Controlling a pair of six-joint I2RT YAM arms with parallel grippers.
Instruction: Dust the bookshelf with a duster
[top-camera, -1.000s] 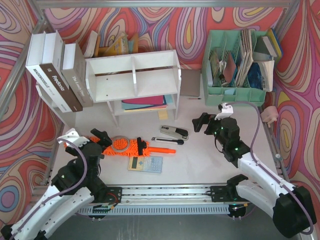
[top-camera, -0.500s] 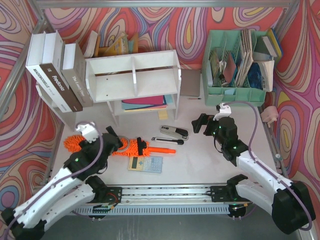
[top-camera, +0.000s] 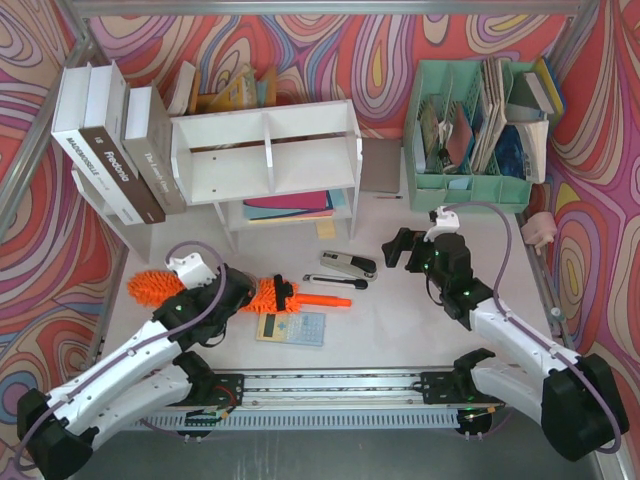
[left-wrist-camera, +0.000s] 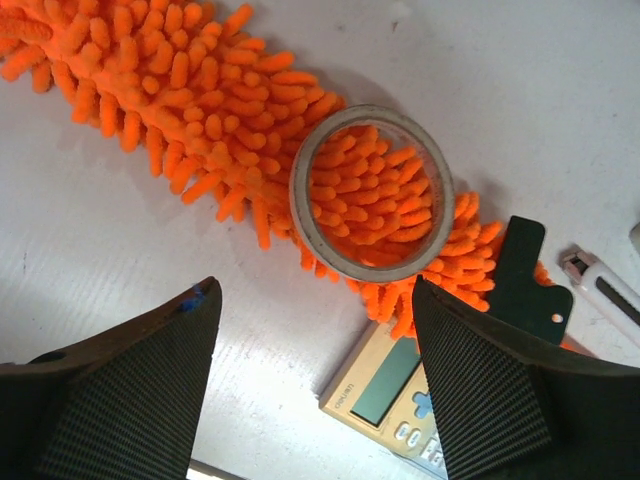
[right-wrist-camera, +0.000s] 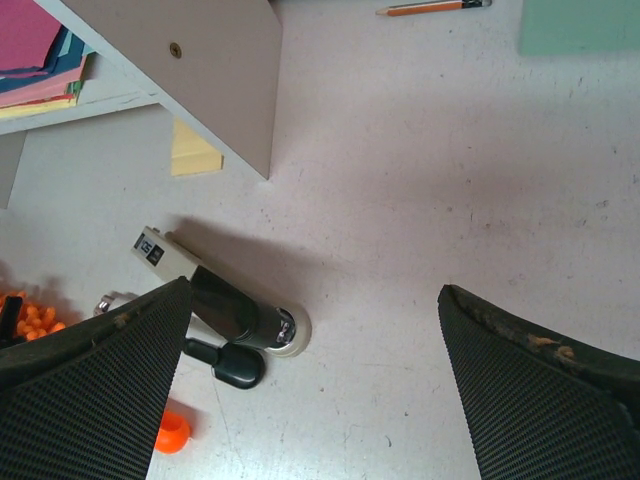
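Jaws of our left gripper stood apart, empty, above the duster lying on the table before the bookshelf; our right gripper gaped too. We judged the tape ring resting on its fibres might get pinched instead.

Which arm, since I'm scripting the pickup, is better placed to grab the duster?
Left. The left fingers hang open directly above the duster, while the right fingers are over bare table beside the stapler, farther off.
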